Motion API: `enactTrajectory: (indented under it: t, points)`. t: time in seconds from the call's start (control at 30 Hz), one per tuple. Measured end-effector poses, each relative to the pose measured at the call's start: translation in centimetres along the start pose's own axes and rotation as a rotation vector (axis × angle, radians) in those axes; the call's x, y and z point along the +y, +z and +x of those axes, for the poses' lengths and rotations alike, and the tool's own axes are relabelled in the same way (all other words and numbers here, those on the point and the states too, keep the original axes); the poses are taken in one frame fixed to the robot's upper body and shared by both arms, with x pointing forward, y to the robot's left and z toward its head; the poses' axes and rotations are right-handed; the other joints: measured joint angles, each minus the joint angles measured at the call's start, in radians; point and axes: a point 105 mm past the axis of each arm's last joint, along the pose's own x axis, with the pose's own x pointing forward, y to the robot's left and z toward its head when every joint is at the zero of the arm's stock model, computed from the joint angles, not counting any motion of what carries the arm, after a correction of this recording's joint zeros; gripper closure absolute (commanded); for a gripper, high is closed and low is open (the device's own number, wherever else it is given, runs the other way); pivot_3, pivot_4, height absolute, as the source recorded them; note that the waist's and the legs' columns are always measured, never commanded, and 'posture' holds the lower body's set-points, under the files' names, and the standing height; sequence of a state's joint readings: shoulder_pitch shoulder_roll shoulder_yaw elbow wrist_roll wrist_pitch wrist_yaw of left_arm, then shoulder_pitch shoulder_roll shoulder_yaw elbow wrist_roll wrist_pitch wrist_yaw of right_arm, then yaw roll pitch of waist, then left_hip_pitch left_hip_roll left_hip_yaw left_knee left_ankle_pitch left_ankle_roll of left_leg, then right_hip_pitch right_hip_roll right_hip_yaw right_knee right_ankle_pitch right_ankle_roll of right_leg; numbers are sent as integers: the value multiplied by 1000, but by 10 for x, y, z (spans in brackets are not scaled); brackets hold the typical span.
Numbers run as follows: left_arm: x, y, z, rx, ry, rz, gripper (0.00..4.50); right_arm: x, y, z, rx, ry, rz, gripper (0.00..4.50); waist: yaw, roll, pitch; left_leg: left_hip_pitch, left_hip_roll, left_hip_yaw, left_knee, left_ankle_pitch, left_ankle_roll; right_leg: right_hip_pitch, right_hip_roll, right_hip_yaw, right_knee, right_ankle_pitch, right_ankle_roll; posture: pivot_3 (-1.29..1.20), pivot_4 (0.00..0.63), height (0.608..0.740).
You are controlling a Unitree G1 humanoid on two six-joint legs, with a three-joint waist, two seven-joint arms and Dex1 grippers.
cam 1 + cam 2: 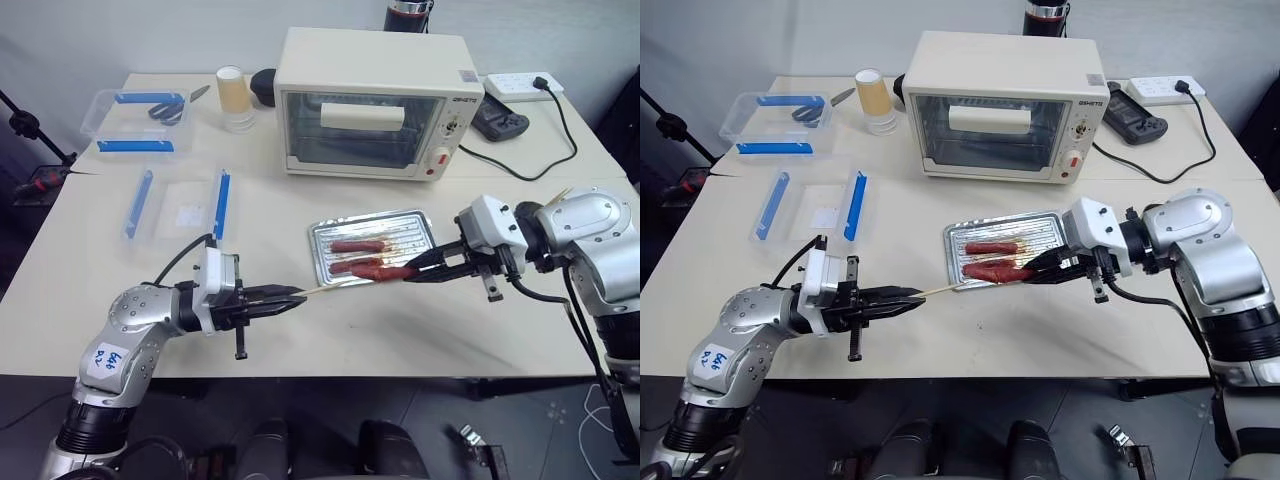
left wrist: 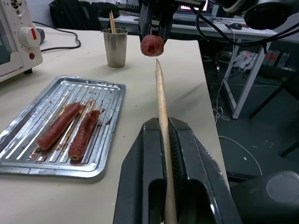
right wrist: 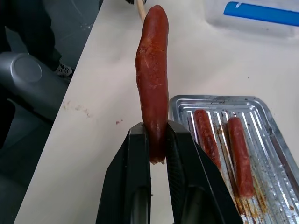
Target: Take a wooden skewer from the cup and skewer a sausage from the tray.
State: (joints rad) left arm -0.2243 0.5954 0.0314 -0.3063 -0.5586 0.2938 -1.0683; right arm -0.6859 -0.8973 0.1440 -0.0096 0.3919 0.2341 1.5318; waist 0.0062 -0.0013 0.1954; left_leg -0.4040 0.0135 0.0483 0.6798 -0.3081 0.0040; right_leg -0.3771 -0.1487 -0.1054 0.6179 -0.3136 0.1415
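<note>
My left gripper (image 1: 297,296) is shut on the wooden skewer (image 1: 326,289), which points level toward my right gripper (image 1: 412,273). The right gripper is shut on one end of a reddish-brown sausage (image 3: 153,79) and holds it just above the front edge of the silver tray (image 1: 421,217). In the left wrist view the skewer (image 2: 161,116) has its tip just short of the free end of the sausage (image 2: 152,45). Two more sausages (image 2: 70,127) lie in the tray (image 2: 56,171). The cup (image 2: 115,46), holding a few skewers, stands on the table beyond the tray.
A cream toaster oven (image 1: 375,100) stands behind the tray. A clear box with blue clips (image 1: 140,120), its lid (image 1: 180,205) and a cup stack (image 1: 233,95) lie at the back left. A power strip (image 1: 525,85) and cable run at the back right.
</note>
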Motion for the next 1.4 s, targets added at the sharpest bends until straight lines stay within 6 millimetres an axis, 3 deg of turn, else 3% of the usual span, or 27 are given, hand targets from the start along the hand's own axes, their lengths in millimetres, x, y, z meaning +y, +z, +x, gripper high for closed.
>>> enactTrajectory:
  t: [1.4]
  points:
    - [2, -4, 10, 12, -52, 10, 4500, 5, -3, 4, 14, 19, -9, 4203, 7, 0, 0, 0, 0, 0, 1, 0, 0, 0, 0, 0, 0, 0, 0, 0, 150, 740]
